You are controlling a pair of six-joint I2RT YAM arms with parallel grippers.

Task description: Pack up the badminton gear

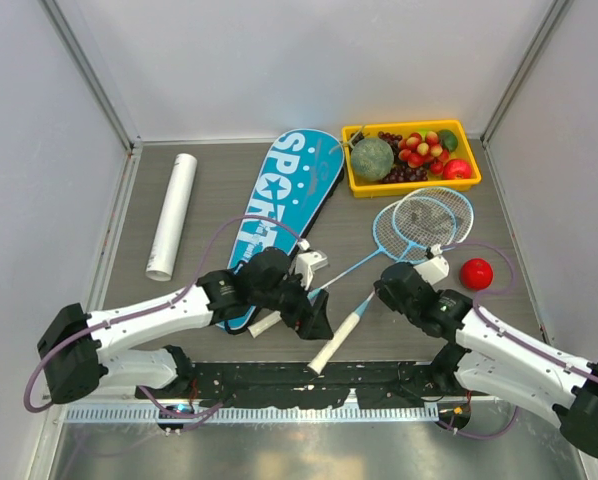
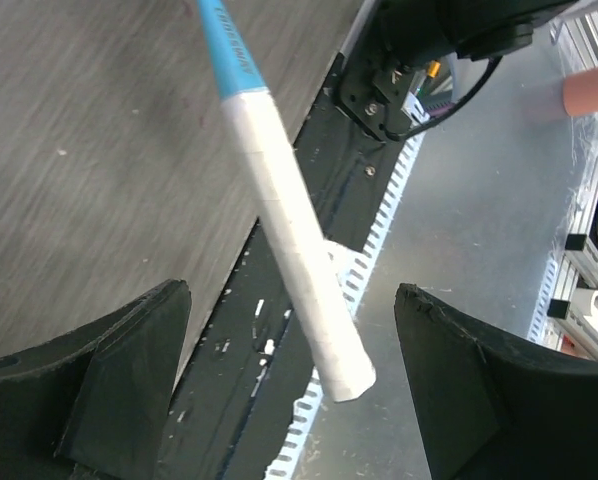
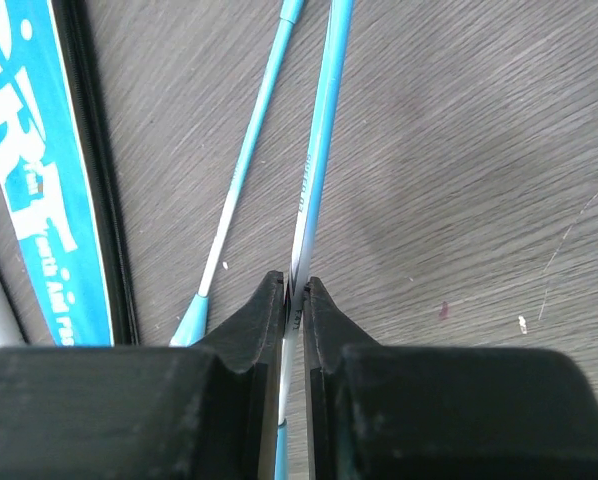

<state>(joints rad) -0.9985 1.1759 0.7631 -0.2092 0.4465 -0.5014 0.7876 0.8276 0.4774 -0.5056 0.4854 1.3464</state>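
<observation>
Nothing looks packed (bag (image 1: 289,190) beside my left hand (image 2: 291,295)): right hand (image 3: 294,295) pinches a racket shaft (image 3: 314,150), left spread wide over its handle (image 2: 284,210).

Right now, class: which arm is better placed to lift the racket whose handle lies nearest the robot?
The right arm, probably: the right claw is shut on that racket's blue shaft, while the left claw stands open astride the white handle, not gripping it.
</observation>
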